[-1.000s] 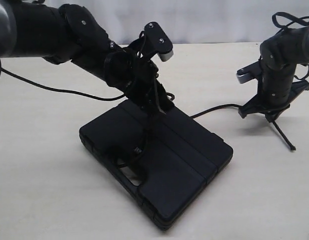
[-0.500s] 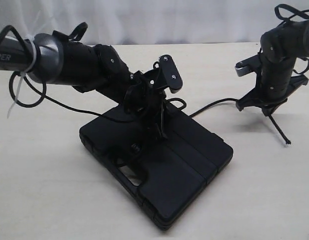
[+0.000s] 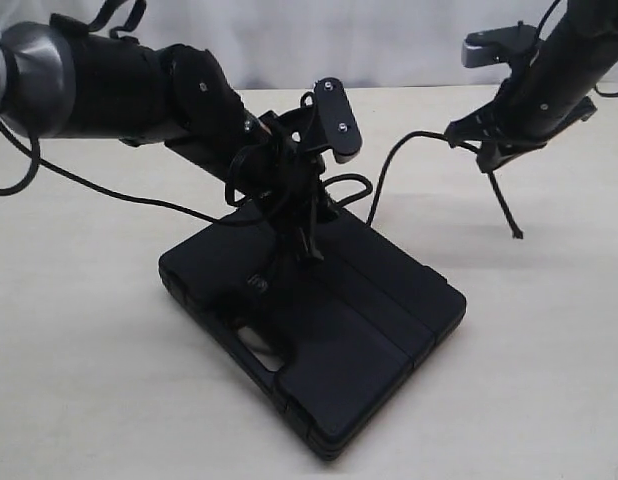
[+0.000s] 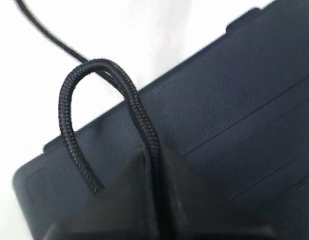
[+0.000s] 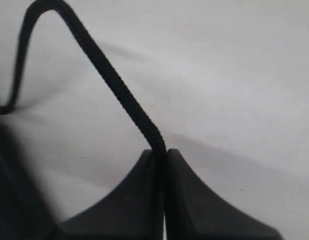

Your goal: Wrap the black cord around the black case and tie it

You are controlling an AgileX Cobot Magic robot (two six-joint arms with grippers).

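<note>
The room camera stands off the table's (image 3: 79, 360) near edge, raised, looking down toward the far edge. The left wrist camera sits very close over the case (image 4: 234, 100) (one corner shows). The right wrist camera, equally close, faces the tabletop. All three share the cord (image 5: 114, 85).

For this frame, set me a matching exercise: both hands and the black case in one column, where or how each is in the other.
Things:
1. left hand
2. right hand
3. black case

States:
a. lies flat on the table
b. shut on the black cord, raised over bare table beside the case
c. shut on the black cord, above the case's top

Pairs: 1-c; 2-b; 3-a
</note>
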